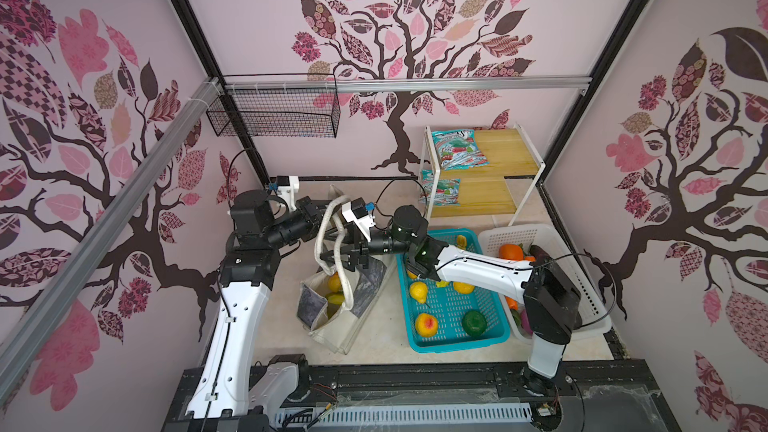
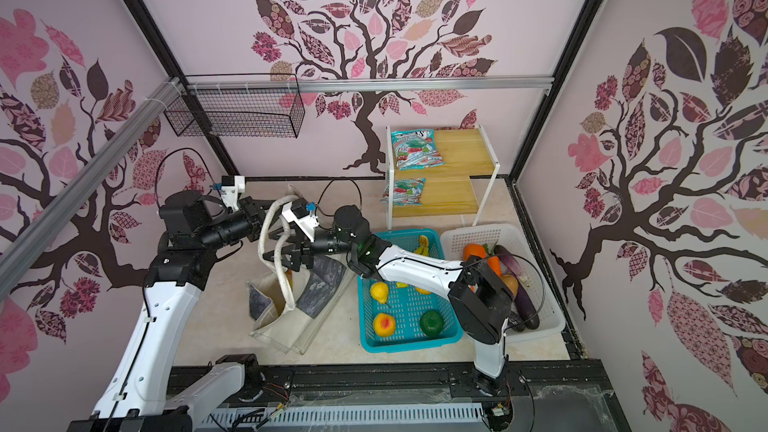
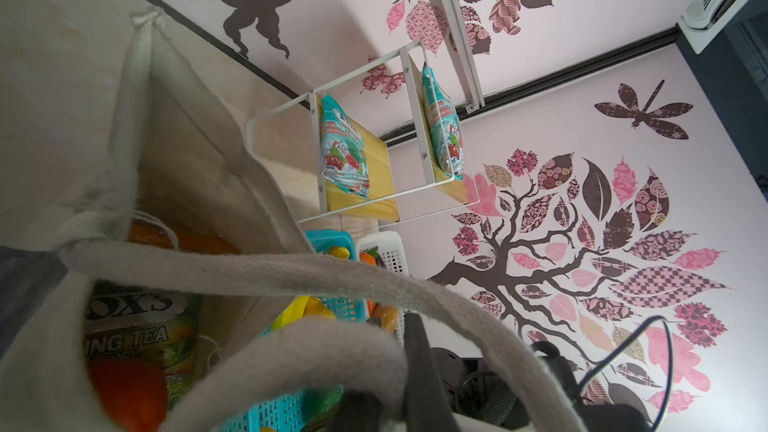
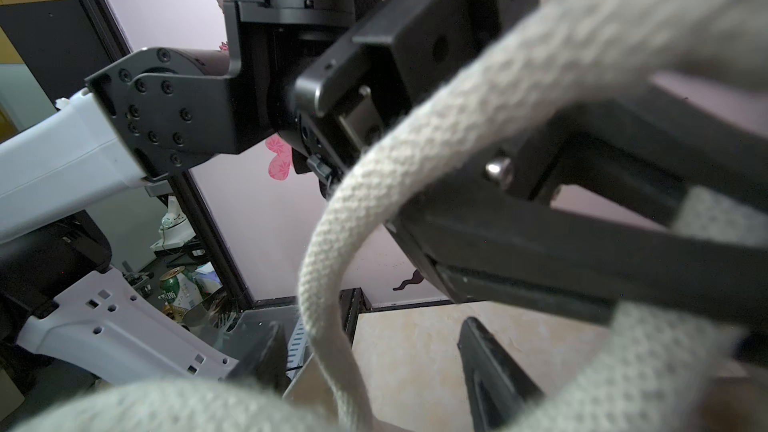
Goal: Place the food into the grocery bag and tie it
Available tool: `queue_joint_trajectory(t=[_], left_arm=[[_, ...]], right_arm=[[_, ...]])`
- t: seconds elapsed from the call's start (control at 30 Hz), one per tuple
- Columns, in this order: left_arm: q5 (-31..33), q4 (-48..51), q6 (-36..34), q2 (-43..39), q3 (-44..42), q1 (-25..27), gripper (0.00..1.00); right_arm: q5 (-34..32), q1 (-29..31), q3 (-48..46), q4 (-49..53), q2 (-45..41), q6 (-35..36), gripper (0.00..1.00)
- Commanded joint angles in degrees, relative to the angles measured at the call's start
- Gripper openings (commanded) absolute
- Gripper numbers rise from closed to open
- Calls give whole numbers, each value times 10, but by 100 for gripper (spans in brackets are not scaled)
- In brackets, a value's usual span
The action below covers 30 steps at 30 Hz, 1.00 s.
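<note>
My left end effector [image 1: 321, 209] is closed on a cream handle [image 1: 319, 238] of the cream canvas tote [image 1: 332, 328] on the table [image 1: 284, 326]; my right end effector [image 1: 330, 249] is open, straddling a handle.

"OX'S", "ING TEA" on green packet [image 3: 137, 326]; "MINT" on teal packet [image 3: 343, 155]

Soft even light, blurred wrist foregrounds

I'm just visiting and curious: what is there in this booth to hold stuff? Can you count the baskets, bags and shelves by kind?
Plastic mesh baskets: 2 (teal basket, white basket)
Black wire basket: 1, hanging on the wall rail
Canvas tote bag: 1
Wooden shelf rack: 1
Total: 5
</note>
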<state>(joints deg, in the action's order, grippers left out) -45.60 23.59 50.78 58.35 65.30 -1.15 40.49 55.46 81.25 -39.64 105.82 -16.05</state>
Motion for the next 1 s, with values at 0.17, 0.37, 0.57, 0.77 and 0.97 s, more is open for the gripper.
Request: queue_joint_trajectory(t=[0.17,0.37,0.57,0.77,0.97], left_arm=[[20,37,-68,-14,17,-5,0],[22,46,-72,-7,21,-6,0],[35,48,-76,-19,23,-10,0],[47,63,-93,-16,32,-11,0],[65,75,-117,-11,36,-12,0]], right_arm=[[-10,4,52,-31,29,-36,51],[-23,4,47,-26,20,-28,40],[-17,4,49,-34,19,-43,30],[-10,4,62,-17,15,-46,45],[-14,5,74,5,18,-35,42]])
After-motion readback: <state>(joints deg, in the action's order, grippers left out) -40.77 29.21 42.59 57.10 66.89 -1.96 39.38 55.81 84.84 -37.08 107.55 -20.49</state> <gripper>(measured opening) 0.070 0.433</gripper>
